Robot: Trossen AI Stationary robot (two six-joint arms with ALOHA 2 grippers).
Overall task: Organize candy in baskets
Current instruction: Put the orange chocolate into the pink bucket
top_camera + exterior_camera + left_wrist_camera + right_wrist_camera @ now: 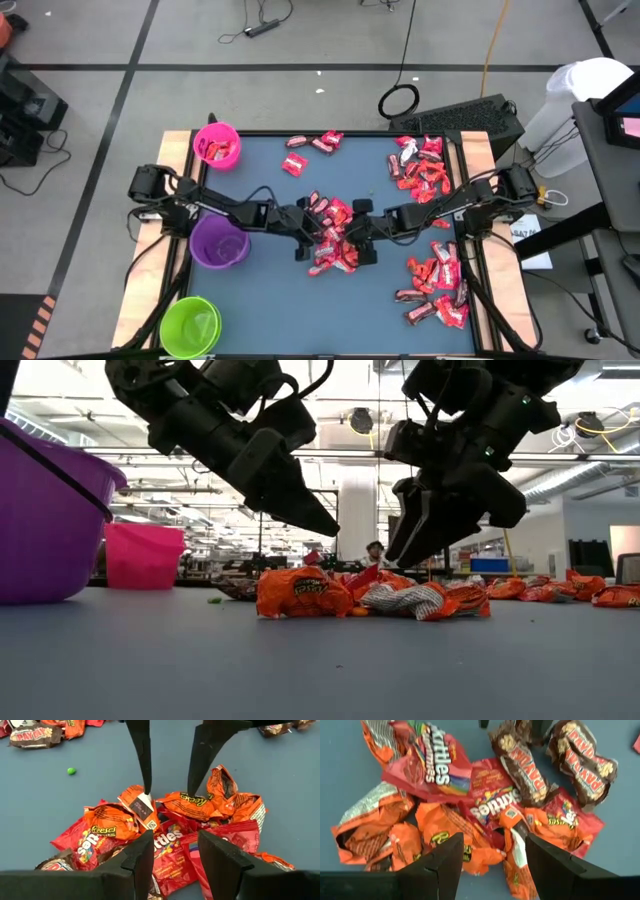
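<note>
A pile of candy (335, 238) in orange, red and brown wrappers lies at the table's middle. Both grippers hang over it, facing each other. My left gripper (175, 855) is open and slants down at the pile's left side, its tips (325, 528) above the wrappers. My right gripper (495, 862) is open at the pile's right side, with its fingertips (148, 789) down at the orange wrappers (187, 805). The pink basket (216, 146), with candy inside, the purple basket (220, 243) and the green basket (190, 325) stand along the table's left edge. My right gripper's open fingertips (189, 792) come slanting down from the table's right onto the top of the pile's orange wrappers. Whether they touch the wrappers, I cannot tell. My left gripper touches nothing.
More candy lies scattered at the far middle (312, 143), the far right (420, 170) and the near right (438, 285). A small green speck (71, 770) sits on the blue table top. The purple basket stands close beside my left arm.
</note>
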